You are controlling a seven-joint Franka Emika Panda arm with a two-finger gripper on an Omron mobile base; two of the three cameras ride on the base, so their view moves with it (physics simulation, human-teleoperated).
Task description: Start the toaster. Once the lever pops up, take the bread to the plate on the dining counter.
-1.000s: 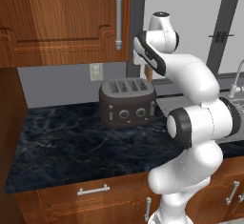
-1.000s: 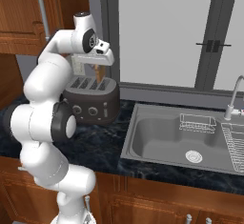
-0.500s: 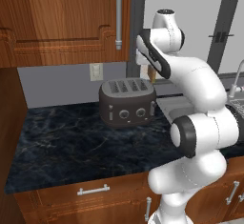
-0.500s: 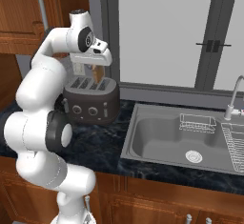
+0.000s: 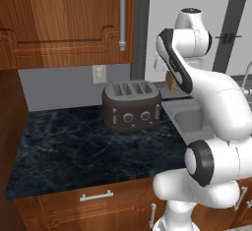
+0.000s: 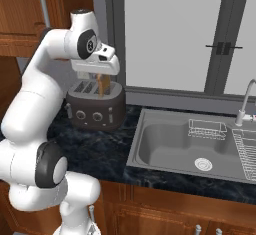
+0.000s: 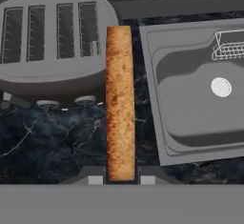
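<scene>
The dark grey-brown toaster (image 5: 132,106) (image 6: 95,110) (image 7: 52,42) stands on the black marble worktop, its four slots bare. My gripper (image 5: 171,77) (image 6: 103,74) (image 7: 120,178) is shut on the golden-brown bread (image 5: 171,81) (image 6: 104,85) (image 7: 119,104). It holds the slice upright in the air, just past the toaster's right end. In the hand view the slice hangs over the strip of worktop between toaster and sink. The plate and the dining counter are out of view.
A steel sink (image 6: 175,146) (image 7: 190,99) with a drain lies right of the toaster, with a tap (image 6: 245,101) and a wire rack (image 6: 206,128) behind it. Wooden wall cabinets (image 5: 64,23) hang above the worktop (image 5: 74,146). A window (image 6: 175,34) fills the back wall.
The arm has carried the bread to the right, off the toaster's top toward the sink side. The toaster has stayed put.
</scene>
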